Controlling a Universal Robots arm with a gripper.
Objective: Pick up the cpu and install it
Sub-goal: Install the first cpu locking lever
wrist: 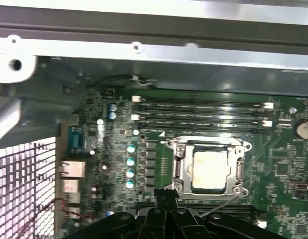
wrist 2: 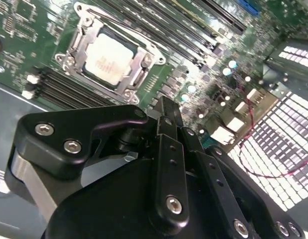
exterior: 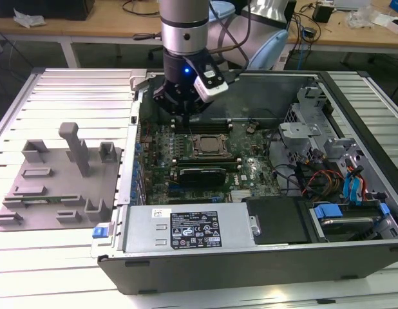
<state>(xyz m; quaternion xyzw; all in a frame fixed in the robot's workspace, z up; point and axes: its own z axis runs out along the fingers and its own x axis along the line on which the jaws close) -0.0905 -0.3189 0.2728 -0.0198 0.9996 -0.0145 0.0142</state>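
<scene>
An open computer case (exterior: pixel 250 264) lies on its side on a slatted table (exterior: pixel 57 270). A grey fixture plate (exterior: pixel 51 187) with upright posts rests on the table at the exterior view's left, just beside the case. The arm (exterior: pixel 184 26) comes down from above into the far part of the case, and a silver power supply (exterior: pixel 186 228) runs along the near wall. A green motherboard (exterior: pixel 160 164) covers the case floor, and both wrist views look onto it (wrist 2: pixel 24 30) (wrist: pixel 283 164). Long dark memory slots (wrist: pixel 199 112) run beside the metal-framed socket (exterior: pixel 208 145), which both wrist views show (wrist 2: pixel 139 64) (wrist: pixel 180 164). The cpu (wrist: pixel 210 169) sits flat inside that socket, its pale metal top (wrist 2: pixel 109 59) facing up and framed by the socket's bracket. The gripper (exterior: pixel 180 116) hangs above the board, near the socket on the exterior view's left and toward the far wall, apart from the cpu. In the second wrist view its black fingers (wrist 2: pixel 169 149) appear drawn together at the tips (wrist 2: pixel 166 107) with nothing between them, though the angle is steep. The first wrist view shows the same narrow tip (wrist: pixel 165 193) above the board just beside the socket frame.
</scene>
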